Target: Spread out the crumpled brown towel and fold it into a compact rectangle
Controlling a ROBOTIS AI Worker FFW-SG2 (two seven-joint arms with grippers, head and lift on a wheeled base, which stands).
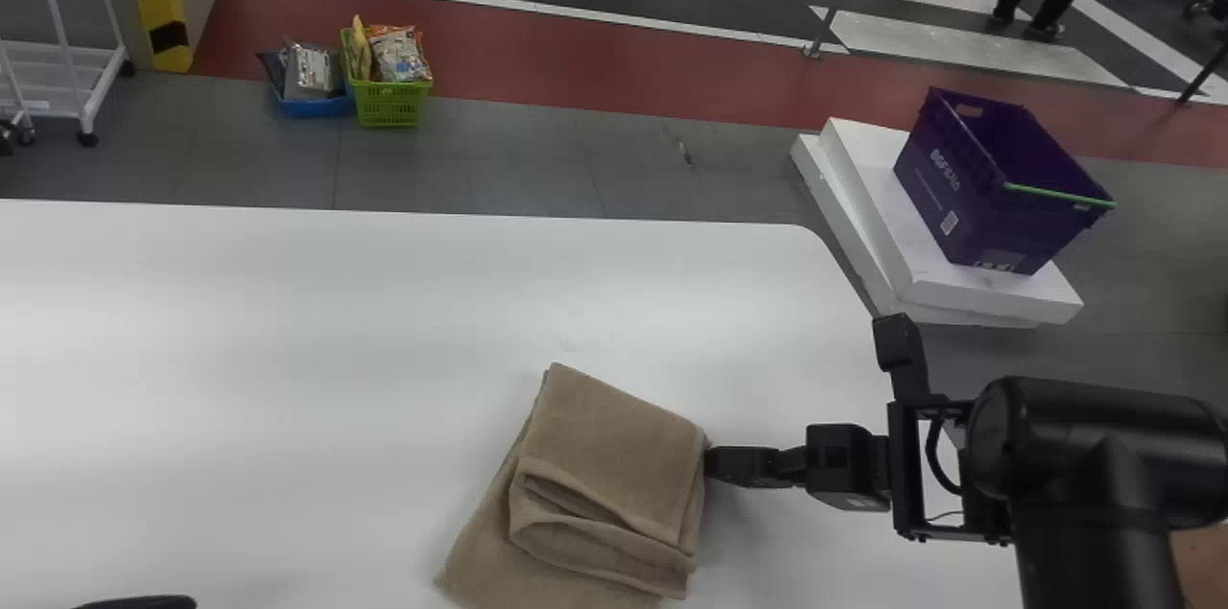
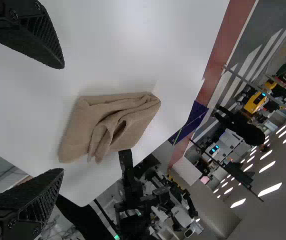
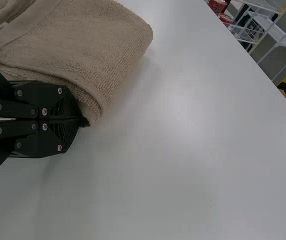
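In the head view, the brown towel [image 1: 609, 456] lies on the white table [image 1: 288, 331], partly folded, its lower layer sticking out beyond the bundle on top. The right gripper [image 1: 709, 463] is at the towel's right-hand edge. If it swept in with no cloth caught, it would probably shove the bundle askew or roll its edge under; a drag on the top alone could loosen the folds. The towel's near end is cut off by the bottom edge, and what the dark sliver [image 1: 139, 602] there belongs to is hard to say

In the left wrist view, the left gripper [image 2: 63, 119] has its fingers wide apart, with the towel lying beyond them, untouched by it. With nothing from this side pinning the cloth, a pull from the right might slide the whole towel. The inner layers are hidden in the dark gap of the fold

In the right wrist view, the right gripper's fingers are together, tips against a lower corner of the towel. I cannot tell whether they pinch any cloth; a thin grip could slip or catch just one layer
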